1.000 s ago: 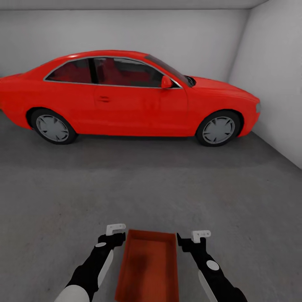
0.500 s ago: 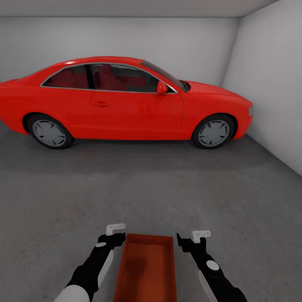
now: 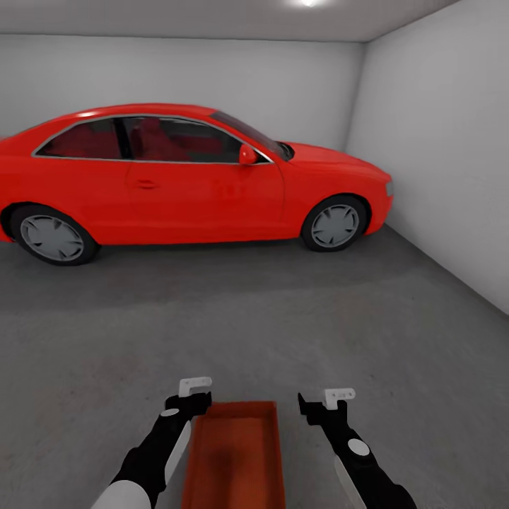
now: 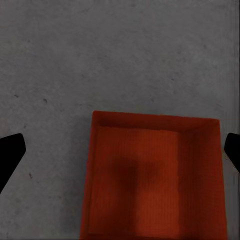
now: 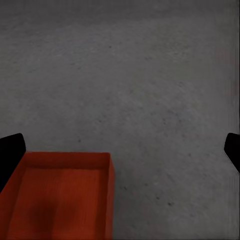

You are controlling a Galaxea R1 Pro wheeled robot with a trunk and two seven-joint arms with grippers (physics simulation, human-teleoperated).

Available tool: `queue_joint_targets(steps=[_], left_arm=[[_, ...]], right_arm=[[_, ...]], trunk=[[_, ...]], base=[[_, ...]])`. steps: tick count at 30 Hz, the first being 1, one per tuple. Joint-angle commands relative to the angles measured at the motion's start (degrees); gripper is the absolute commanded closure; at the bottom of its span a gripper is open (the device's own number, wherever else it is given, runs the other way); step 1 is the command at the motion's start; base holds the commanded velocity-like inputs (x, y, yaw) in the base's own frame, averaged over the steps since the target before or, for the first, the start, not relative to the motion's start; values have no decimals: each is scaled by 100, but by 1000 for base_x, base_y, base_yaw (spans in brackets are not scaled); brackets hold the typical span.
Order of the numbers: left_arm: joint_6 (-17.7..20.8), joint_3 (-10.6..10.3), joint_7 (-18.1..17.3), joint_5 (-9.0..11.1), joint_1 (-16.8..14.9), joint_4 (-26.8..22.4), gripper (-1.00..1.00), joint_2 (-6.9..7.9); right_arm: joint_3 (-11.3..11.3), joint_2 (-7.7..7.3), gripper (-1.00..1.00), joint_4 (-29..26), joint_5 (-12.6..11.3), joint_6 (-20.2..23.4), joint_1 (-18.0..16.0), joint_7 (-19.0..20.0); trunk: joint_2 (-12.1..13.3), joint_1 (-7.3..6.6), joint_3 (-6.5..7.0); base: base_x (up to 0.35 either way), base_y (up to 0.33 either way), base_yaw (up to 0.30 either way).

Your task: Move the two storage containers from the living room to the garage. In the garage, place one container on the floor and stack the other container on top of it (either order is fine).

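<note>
White-grey garage walls (image 3: 424, 141) enclose a dark grey rough concrete floor (image 3: 283, 318), with a glossy red two-door car (image 3: 177, 177) parked side-on at about eleven o'clock from the robot, its nose toward the right-hand wall. At six o'clock, low in the head view, an orange-red rectangular open-topped storage container (image 3: 233, 452) sits between the two black forearms, apart from both. The left gripper (image 3: 191, 396) stands just beside its far left corner and the right gripper (image 3: 326, 404) a little off its right side. Each wrist view shows dark fingertips (image 4: 10, 150) at opposite edges, spread wide, holding nothing; the container's empty interior (image 4: 150, 175) lies below, over bare concrete (image 5: 150, 75).
</note>
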Motion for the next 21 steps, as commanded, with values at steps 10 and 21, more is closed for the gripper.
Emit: queue_joint_targets(steps=[10, 21], left_arm=[[34, 18, 2, -17, 0, -13, -100, -5], [34, 18, 2, -17, 0, -13, -100, -5]], right_arm=[[19, -3, -100, 4, -58, -2, -4, -27], [19, -3, -100, 7, -58, 5, -4, -27]], trunk=[[398, -219, 246], [839, -461, 522]], base=[[0, 0, -218], [0, 0, -217]])
